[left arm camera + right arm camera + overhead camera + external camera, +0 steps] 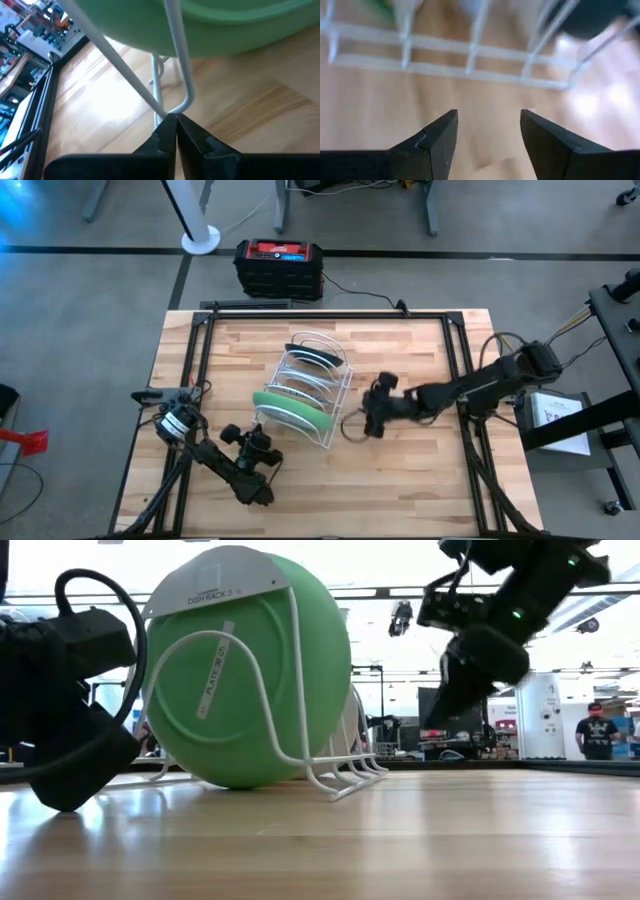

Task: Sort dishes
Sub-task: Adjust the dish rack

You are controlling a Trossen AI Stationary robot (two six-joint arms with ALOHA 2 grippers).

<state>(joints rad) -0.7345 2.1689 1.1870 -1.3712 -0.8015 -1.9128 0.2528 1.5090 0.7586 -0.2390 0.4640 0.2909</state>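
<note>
Two arms flank the white wire rack at mid-bench, where we see the light green plate standing upright in the nearest slot and a dark teal plate in the far slot. Our left tool, fingers pressed together, touches the rack's near left wire, and our right tool, fingers apart and empty, hovers just right of the rack.

A robotics lab: a wooden worktop on grey floor, cables, a red-and-black equipment case, cluttered benches behind.
</note>
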